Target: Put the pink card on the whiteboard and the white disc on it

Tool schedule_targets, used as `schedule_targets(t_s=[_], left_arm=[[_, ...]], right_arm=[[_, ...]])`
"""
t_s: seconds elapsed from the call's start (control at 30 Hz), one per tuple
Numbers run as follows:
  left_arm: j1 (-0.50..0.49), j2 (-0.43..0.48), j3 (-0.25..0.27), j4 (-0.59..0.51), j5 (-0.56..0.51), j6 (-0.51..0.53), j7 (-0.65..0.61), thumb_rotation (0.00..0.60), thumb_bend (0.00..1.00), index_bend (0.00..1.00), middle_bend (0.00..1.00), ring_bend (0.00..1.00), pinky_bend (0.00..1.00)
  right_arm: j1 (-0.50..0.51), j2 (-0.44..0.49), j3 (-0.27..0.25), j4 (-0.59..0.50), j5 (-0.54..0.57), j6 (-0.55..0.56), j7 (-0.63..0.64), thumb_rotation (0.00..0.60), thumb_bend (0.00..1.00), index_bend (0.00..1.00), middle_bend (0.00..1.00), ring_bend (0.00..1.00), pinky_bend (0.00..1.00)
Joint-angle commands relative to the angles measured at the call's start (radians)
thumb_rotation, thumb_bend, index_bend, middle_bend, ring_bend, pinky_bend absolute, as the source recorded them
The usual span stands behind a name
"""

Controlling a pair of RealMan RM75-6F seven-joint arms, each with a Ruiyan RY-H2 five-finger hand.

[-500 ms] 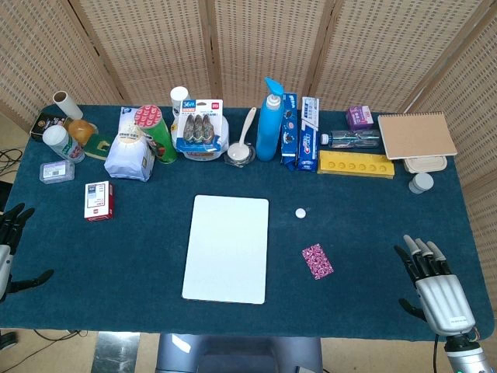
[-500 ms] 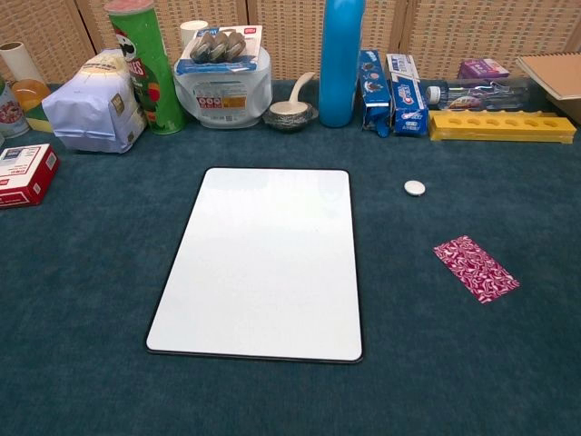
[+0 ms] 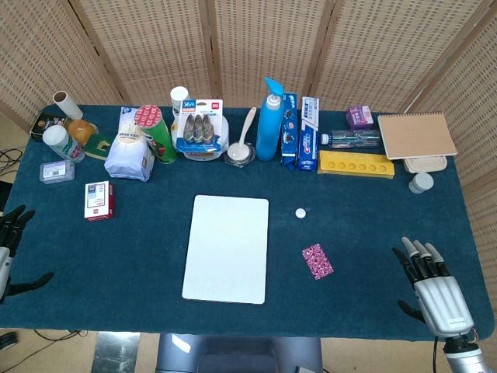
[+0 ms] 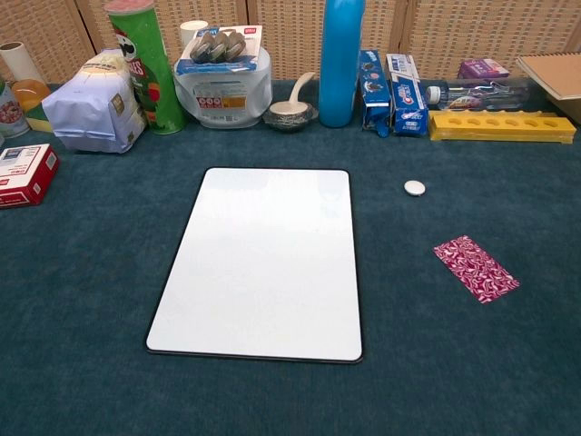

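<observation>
The pink card [image 3: 317, 261] lies flat just beside the whiteboard [image 3: 227, 248], toward the bench's right edge, its long axis slanting. The right hand [image 3: 435, 291], fingers spread and empty, is nearer; the left hand [image 3: 8, 252] is likewise empty at the left edge.

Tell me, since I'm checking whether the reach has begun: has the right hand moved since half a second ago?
Yes, slightly: the right hand has shifted to the left, toward the pink card.

Before me a dark teal cloth covers the worktop [image 3: 140, 264]; behind it stands a folding woven wicker screen [image 3: 256, 47], with pale floor [image 3: 116, 353] below the near edge.
</observation>
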Motion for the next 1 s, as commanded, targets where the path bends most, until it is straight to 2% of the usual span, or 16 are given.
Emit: schedule_targets(t_s=[0.03, 0.17, 0.33, 0.53, 0.8, 1.0], left_arm=[[0.004, 0.004, 0.003, 0.001, 0.001, 0.002, -0.005, 0.6, 0.06, 0.0, 0.0, 0.0, 0.0], [0.011, 0.012, 0.003, -0.001, 0.005, 0.013, -0.03, 0.6, 0.05, 0.0, 0.0, 0.0, 0.0], [0.021, 0.019, 0.003, 0.008, 0.022, 0.036, -0.058, 0.6, 0.05, 0.0, 0.0, 0.0, 0.0], [0.012, 0.005, 0.008, 0.004, 0.033, 0.02, -0.016, 0.6, 0.05, 0.0, 0.0, 0.0, 0.0], [-0.003, -0.008, 0.001, -0.008, 0.007, -0.007, 0.022, 0.6, 0.05, 0.0, 0.0, 0.0, 0.0], [-0.005, -0.014, -0.002, -0.012, 0.001, -0.007, 0.036, 0.6, 0.05, 0.0, 0.0, 0.0, 0.0]], right_arm=[[0.008, 0.004, -0.001, -0.016, -0.001, -0.012, 0.011, 0.6, 0.02, 0.09, 0.0, 0.0, 0.0], [0.033, 0.01, -0.002, -0.027, -0.001, -0.054, 0.02, 0.6, 0.02, 0.09, 0.0, 0.0, 0.0], [0.117, 0.025, 0.006, -0.034, -0.012, -0.167, 0.075, 0.6, 0.02, 0.11, 0.0, 0.0, 0.0], [0.251, 0.047, 0.024, -0.082, 0.016, -0.375, 0.107, 0.6, 0.04, 0.11, 0.0, 0.0, 0.0], [0.398, 0.021, 0.049, -0.05, 0.038, -0.561, 0.139, 0.6, 0.06, 0.13, 0.0, 0.0, 0.0], [0.449, -0.016, 0.05, -0.02, 0.063, -0.628, 0.134, 0.6, 0.07, 0.14, 0.0, 0.0, 0.0]])
